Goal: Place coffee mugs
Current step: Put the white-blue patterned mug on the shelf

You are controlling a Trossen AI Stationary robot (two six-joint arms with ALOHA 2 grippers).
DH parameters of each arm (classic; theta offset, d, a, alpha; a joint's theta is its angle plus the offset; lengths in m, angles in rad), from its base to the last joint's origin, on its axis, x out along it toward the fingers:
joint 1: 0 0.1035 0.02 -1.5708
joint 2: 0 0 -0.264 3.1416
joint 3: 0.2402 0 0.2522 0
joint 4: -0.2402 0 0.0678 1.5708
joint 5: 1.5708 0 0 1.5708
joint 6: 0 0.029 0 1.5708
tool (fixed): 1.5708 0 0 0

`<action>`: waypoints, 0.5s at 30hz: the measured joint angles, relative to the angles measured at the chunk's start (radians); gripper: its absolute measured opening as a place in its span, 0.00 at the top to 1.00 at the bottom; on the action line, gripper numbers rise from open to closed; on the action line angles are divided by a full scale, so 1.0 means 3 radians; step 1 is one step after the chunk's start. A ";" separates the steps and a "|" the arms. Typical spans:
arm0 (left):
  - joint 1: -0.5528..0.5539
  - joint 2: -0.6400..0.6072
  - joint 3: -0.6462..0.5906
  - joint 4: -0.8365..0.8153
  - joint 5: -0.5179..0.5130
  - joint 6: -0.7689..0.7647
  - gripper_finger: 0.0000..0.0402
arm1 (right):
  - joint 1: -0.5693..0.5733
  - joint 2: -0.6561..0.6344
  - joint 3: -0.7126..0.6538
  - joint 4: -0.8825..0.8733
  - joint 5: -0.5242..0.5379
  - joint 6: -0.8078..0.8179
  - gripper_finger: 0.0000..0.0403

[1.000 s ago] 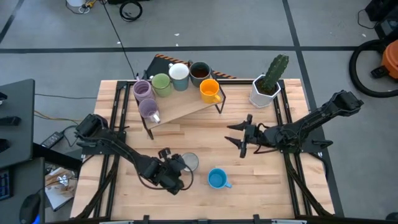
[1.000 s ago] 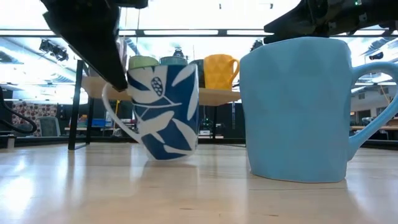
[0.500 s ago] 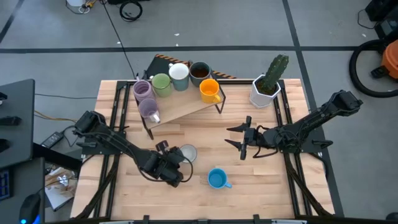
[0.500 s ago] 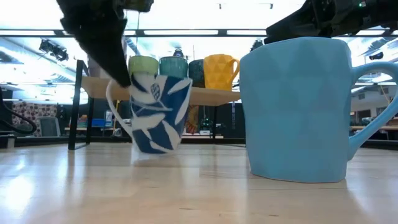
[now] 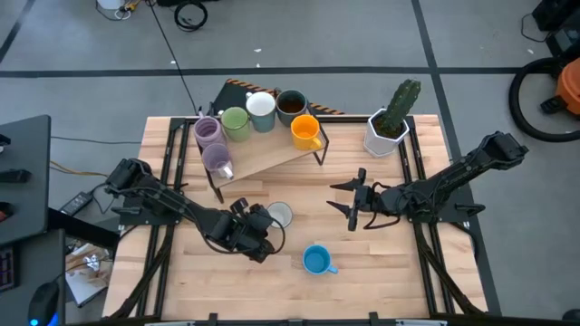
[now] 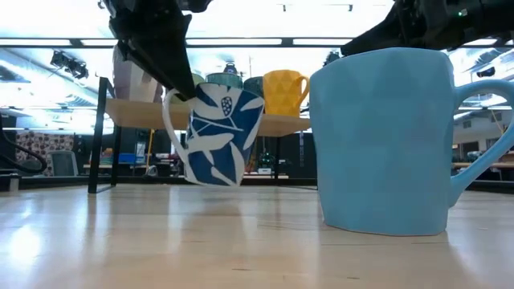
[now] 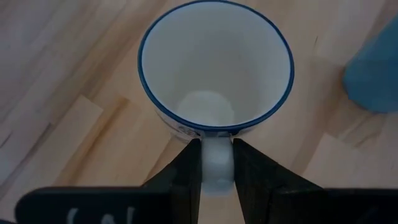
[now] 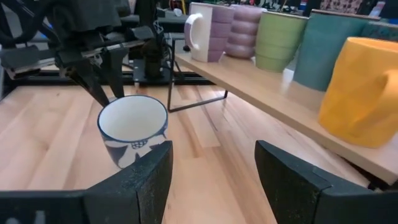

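Note:
A white mug with blue leaves [image 5: 279, 215] hangs above the table's middle in my left gripper [image 5: 260, 224]; it also shows in the low view as the leaf mug [image 6: 217, 132] and in the right wrist view as the leaf mug [image 8: 133, 127]. A light blue mug [image 5: 316, 261] stands on its base near the table's near edge. On the wooden shelf [image 5: 272, 156] stand two purple mugs, a green mug [image 5: 235, 121], a teal one, a dark one and an orange mug [image 5: 306, 131]. My right gripper [image 5: 350, 205] hovers open right of centre, touching nothing. My left gripper pinches the leaf mug's handle [image 7: 217, 163] between its two fingers, right below the rim. The fingers [image 6: 165, 56] slant down from above, coming from the table's left. The mug is lifted clear of the table, mouth up and slightly tilted.
A white faceted pot with a cactus [image 5: 390, 127] stands at the far right. The shelf's black frame legs [image 5: 319, 156] stand on the table. Bare wood lies between the shelf and the blue mug [image 6: 385, 136].
My left gripper has risen and moved toward the far edge and the shelf, keeping its hold on the handle. The leaf mug, low by the table a second ago, now hangs clear of it and farther from the blue mug.

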 joint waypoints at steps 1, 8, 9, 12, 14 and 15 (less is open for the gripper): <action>0.0009 -0.0004 0.0000 -0.0002 -0.0006 0.0003 0.80 | 0.0000 0.0000 0.0000 0.0001 0.0000 -0.0016 0.42; 0.0034 -0.0081 0.0000 0.0043 -0.0081 0.0009 0.80 | -0.0019 -0.0009 0.0000 -0.0019 0.0142 -0.0281 0.42; 0.0044 -0.0091 0.0001 0.0059 -0.0086 0.0011 0.80 | -0.0019 -0.0019 0.0000 -0.0041 0.0203 -0.0317 0.42; 0.0053 -0.0143 0.0001 0.0058 -0.0172 0.0071 0.80 | -0.0033 -0.0045 0.0000 -0.0051 0.0234 -0.0553 0.42; 0.0065 -0.0160 0.0002 0.0085 -0.0300 0.0116 0.80 | -0.0067 -0.0100 0.0000 -0.0024 0.0193 -0.0702 0.42; 0.0075 -0.0162 0.0003 0.0088 -0.0352 0.0144 0.80 | -0.0093 -0.0145 0.0000 -0.0041 0.0121 -0.0736 0.42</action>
